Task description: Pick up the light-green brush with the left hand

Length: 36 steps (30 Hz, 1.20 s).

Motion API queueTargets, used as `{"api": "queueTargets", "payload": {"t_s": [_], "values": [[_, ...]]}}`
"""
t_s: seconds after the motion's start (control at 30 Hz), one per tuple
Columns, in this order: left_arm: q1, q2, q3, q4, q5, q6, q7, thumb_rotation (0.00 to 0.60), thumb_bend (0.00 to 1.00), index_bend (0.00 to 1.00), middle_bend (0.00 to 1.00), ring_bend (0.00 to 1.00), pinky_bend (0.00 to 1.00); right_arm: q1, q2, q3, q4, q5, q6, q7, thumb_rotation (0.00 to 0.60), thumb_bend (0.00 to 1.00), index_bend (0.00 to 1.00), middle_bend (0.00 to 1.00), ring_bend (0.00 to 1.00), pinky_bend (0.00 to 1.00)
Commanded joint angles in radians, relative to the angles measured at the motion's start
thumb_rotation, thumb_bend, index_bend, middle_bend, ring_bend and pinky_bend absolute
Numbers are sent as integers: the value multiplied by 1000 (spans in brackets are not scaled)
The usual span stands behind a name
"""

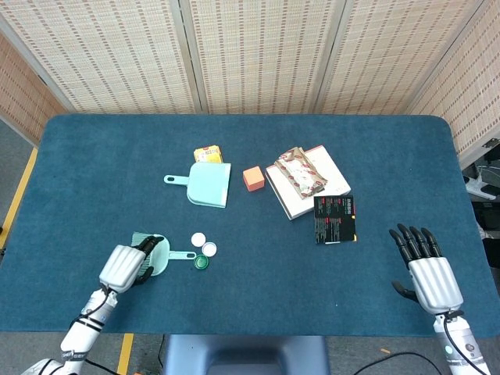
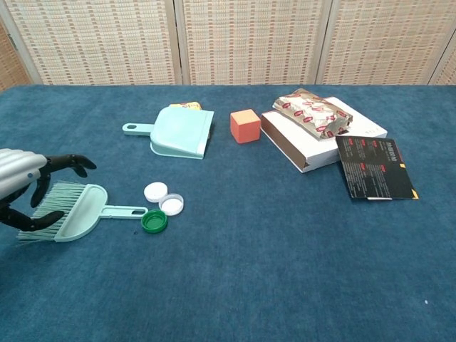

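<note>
The robot's left hand [image 2: 25,191] sits at the near left of a dark blue table [image 1: 250,312], hovering over the bristle end of the light-green brush [image 2: 75,211]. In the chest view its dark fingers [image 2: 68,162] arch forward above the bristles while the thumb curls underneath on the near side (a loose, open claw with nothing gripped). Whether any fingertip touches the bristles cannot be told. In the head view the silver back of the hand covers most of the bristles.

The brush lies flat on the table, bristles pointing left, its slim handle pointing right toward three small caps: two white caps [image 2: 162,198] and a green cap [image 2: 154,221] just beside the handle's tip.

The right hand [image 1: 426,269] appears only in the head view, at the near right corner, palm down, fingers straight and spread, holding nothing.

Farther back lie a light-green dustpan [image 2: 182,132] with a yellow packet [image 1: 207,153] showing behind it, an orange cube [image 2: 245,125], and a white box [image 2: 313,146] with a patterned snack packet [image 2: 313,112] on top. A black leaflet [image 2: 375,177] with red and white print rests against the box's right side; its writing is too small to read, as is the packet's.
</note>
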Motion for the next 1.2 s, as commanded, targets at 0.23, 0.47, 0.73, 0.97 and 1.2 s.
{"api": "queueTargets", "payload": {"t_s": [0.23, 0.47, 0.73, 0.97, 1.2], "values": [[-54, -95, -13, 32, -66, -56, 168, 600, 351, 239, 276, 627, 806, -2, 9, 1, -16, 11, 5, -6, 600, 99, 0, 0, 0, 0], [-67, -149, -11, 83, -97, -53, 247, 600, 345, 263, 297, 628, 807, -17, 33, -7, -33, -10, 39, 19, 600, 98, 0, 0, 0, 0], [-80, -204, -5, 147, -88, -24, 283, 600, 344, 344, 384, 645, 825, -19, 51, -8, -41, 1, 35, 34, 600, 99, 0, 0, 0, 0], [-93, -235, -4, 190, -88, -14, 311, 600, 354, 406, 470, 653, 831, -22, 57, -9, -49, 6, 37, 32, 600, 98, 0, 0, 0, 0], [-92, -250, -8, 208, -79, 28, 309, 600, 525, 535, 627, 689, 840, -24, 60, -8, -52, 7, 40, 30, 600, 99, 0, 0, 0, 0]]}}
